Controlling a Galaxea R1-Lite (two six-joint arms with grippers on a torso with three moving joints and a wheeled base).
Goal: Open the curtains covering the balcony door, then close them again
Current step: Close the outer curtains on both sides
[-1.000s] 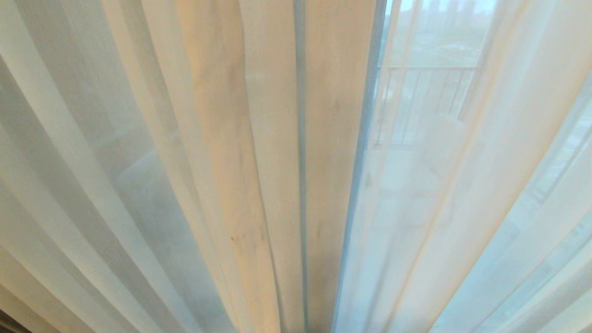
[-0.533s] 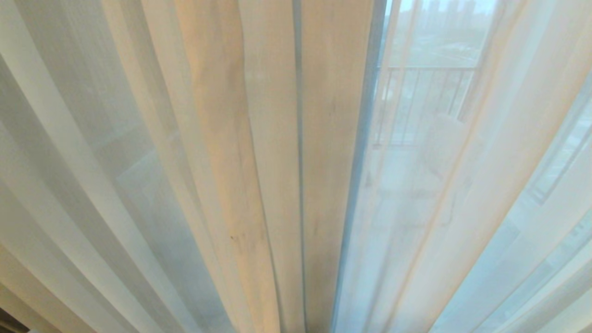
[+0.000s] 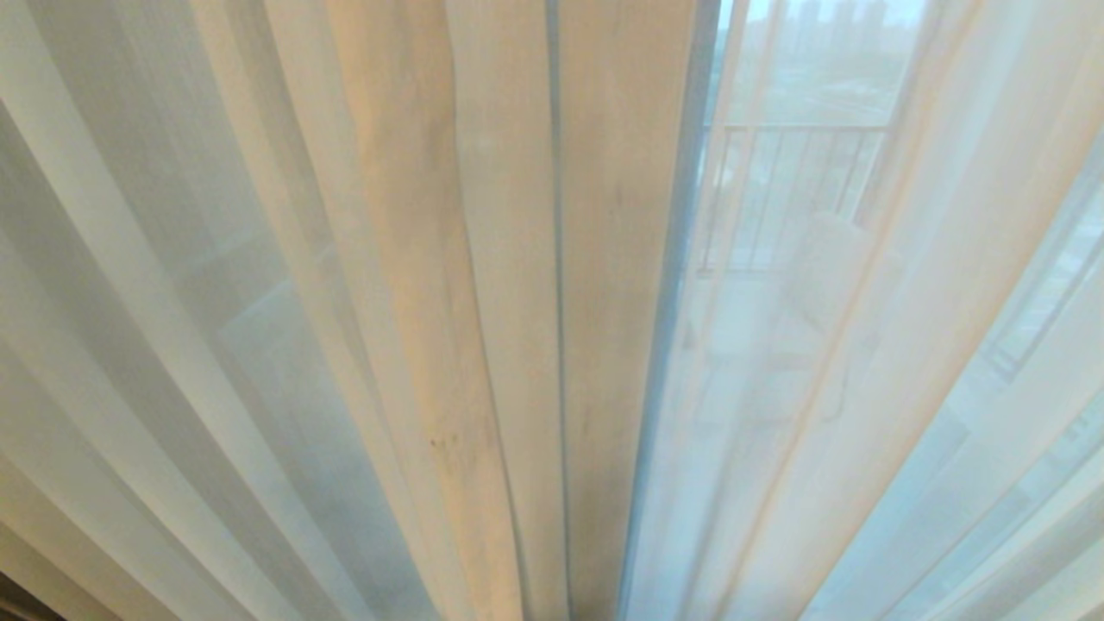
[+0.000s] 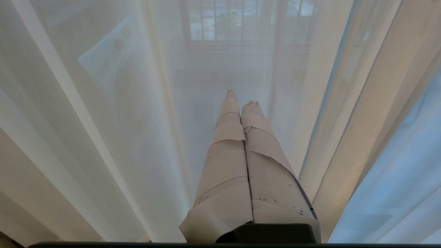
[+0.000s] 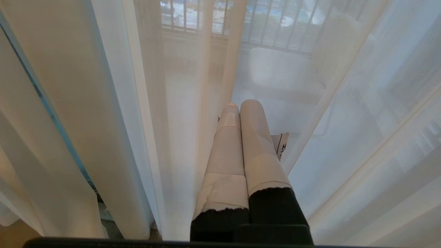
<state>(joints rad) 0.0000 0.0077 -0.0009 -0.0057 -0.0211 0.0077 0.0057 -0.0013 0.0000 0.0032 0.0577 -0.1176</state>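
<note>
Nothing has visibly moved since the earlier head view: cream-beige pleated woven curtains point(image 3: 509, 328) hang drawn across the glass balcony door point(image 3: 793, 172). Left gripper point(image 4: 241, 98) and right gripper point(image 5: 243, 106), jaws together, rest against sheer white fabric point(image 4: 103, 103); parting evenly needs a firm hold on pleats.

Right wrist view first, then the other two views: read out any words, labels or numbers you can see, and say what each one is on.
Right wrist view: a small white tag with black marks shows beside the right tool, against the sheer fabric; the marks are too small and cut off to read.
Left wrist view: no text.
Head view: no text on the curtains or anything else.
</note>
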